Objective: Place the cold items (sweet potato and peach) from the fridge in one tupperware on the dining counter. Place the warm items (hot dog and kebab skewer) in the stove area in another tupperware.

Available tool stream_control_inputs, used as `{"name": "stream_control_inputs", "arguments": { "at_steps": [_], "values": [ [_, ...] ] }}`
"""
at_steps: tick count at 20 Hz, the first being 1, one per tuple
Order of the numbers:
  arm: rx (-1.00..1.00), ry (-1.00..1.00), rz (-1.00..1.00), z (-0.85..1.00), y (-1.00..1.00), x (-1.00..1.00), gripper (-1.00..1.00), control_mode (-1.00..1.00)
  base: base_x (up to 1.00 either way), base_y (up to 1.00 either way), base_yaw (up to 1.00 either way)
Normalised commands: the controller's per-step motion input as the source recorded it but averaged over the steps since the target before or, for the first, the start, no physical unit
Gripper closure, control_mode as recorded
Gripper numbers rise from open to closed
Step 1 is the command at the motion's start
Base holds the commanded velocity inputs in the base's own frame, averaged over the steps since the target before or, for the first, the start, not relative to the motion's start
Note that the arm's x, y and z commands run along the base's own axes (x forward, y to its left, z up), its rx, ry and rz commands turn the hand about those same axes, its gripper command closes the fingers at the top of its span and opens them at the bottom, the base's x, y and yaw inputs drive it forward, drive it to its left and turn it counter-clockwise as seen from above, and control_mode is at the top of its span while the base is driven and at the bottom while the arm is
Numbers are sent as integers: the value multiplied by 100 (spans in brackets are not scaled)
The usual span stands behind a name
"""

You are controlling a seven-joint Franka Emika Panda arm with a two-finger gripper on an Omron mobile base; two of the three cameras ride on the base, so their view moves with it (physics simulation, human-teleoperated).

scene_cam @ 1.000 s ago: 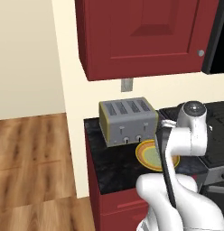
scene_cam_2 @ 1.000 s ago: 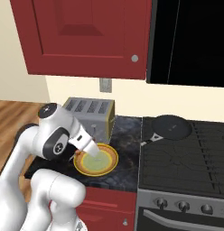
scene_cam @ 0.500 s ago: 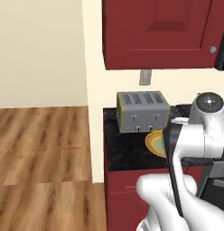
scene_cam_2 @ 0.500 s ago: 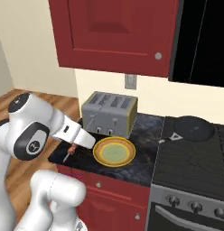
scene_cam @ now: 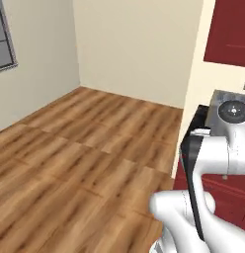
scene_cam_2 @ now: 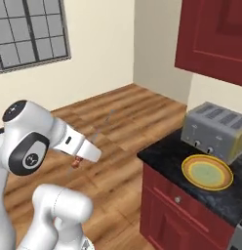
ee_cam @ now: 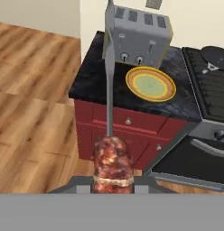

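— Kebab skewer (ee_cam: 112,159), where was it?

— Clamped in the gripper (ee_cam: 113,184), jaws closed on the meat end. In the hand view the meat chunk sat right at the fingertips and the thin grey stick ran straight away from the hand, long axis in line with the gripper, its tip over the toaster (ee_cam: 138,32).

— And from the right base view?

— Gripper (scene_cam_2: 76,161) was out over the wood floor (scene_cam_2: 118,117), well apart from the counter (scene_cam_2: 201,188). A reddish bit of meat showed at the fingertips; the stick itself (scene_cam_2: 101,128) was a faint line slanting up and away from the hand.

— What was on the counter?

— Toaster at the back, a yellow plate with a green centre (ee_cam: 151,84) just in front of it. Stove (ee_cam: 208,74) beside the counter, red cabinets (ee_cam: 123,131) below.

— Anything in the left base view?

— Arm at lower right, floor, a corner of the toaster (scene_cam: 218,101). Couldn't make out the skewer.
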Motion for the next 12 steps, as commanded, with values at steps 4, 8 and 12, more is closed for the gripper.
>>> {"name": "stream_control_inputs", "arguments": {
  "at_steps": [4, 8, 12],
  "values": [
    [0, 0, 0, 0, 0, 0, 100, 100, -53, 22, 99],
    [0, 0, 0, 0, 0, 0, 100, 100, -52, 13, 100],
    [0, 0, 0, 0, 0, 0, 100, 100, -53, 16, 95]
  ]
}}
